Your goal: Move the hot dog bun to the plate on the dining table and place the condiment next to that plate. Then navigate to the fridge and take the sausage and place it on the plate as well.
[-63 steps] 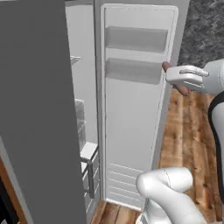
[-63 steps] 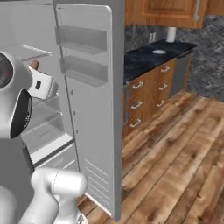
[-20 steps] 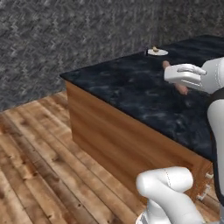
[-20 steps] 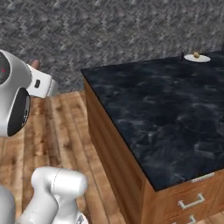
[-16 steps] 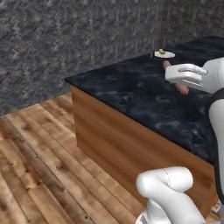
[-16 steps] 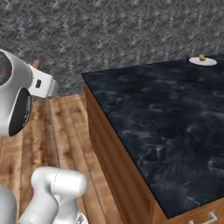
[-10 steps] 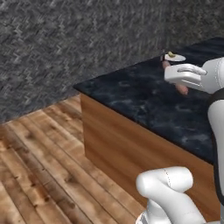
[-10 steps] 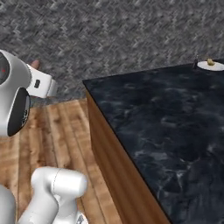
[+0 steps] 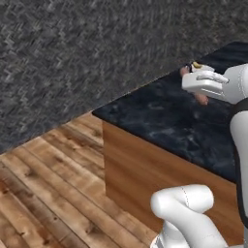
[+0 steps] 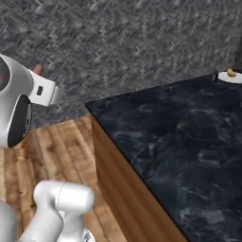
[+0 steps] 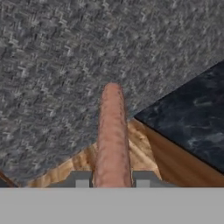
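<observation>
Against grey stone wall (image 11: pixel 52 52), sausage (image 11: pixel 113 135) juts forward, clamped between jaws.

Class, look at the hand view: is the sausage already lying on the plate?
No, the sausage sticks out from the shut gripper, above the floor.

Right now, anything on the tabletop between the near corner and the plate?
The dark condiment: in the right base view, it stands on the black marble of the dining table just left of the plate, bun on it.
</observation>
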Available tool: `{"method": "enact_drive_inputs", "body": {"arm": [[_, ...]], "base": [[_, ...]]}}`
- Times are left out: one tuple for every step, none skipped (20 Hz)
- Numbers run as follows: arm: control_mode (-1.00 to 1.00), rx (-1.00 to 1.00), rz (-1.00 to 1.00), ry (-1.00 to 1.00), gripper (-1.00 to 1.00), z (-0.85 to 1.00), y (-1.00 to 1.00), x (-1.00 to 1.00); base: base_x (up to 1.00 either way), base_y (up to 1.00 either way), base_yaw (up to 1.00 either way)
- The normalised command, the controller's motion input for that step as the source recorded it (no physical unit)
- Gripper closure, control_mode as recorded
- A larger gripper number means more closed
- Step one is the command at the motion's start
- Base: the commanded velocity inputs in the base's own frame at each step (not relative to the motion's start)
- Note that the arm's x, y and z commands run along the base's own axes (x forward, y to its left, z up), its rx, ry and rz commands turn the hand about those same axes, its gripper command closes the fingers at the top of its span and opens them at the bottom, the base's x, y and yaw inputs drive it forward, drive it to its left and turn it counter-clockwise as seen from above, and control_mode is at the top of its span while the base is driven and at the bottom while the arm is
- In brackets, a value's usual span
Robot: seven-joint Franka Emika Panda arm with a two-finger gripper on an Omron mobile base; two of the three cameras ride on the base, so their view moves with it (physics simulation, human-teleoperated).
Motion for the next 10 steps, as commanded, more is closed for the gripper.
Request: {"method": "enact_drive_inputs", "body": {"arm": [[1.0,0.0,0.0,0.0,1.0,0.0,0.0,0.0],[1.0,0.0,0.0,0.0,1.0,0.0,0.0,0.0],[1.0,0.0,0.0,0.0,1.0,0.0,0.0,0.0],[1.0,0.0,0.0,0.0,1.0,0.0,0.0,0.0],[1.0,0.0,0.0,0.0,1.0,0.0,0.0,0.0],[1.0,0.0,0.0,0.0,1.0,0.0,0.0,0.0],[1.0,0.0,0.0,0.0,1.0,0.0,0.0,0.0],[1.0,0.0,0.0,0.0,1.0,0.0,0.0,0.0],[1.0,0.0,0.0,0.0,1.0,0.0,0.0,0.0],[1.0,0.0,0.0,0.0,1.0,0.0,0.0,0.0]], "base": [[1.0,0.79,-0.28],[1.0,0.79,-0.28],[1.0,0.79,-0.28],[1.0,0.8,-0.28],[1.0,0.8,-0.28],[1.0,0.8,-0.29],[1.0,0.8,-0.29],[1.0,0.8,-0.29],[1.0,0.8,-0.29],[1.0,0.81,-0.29]]}}
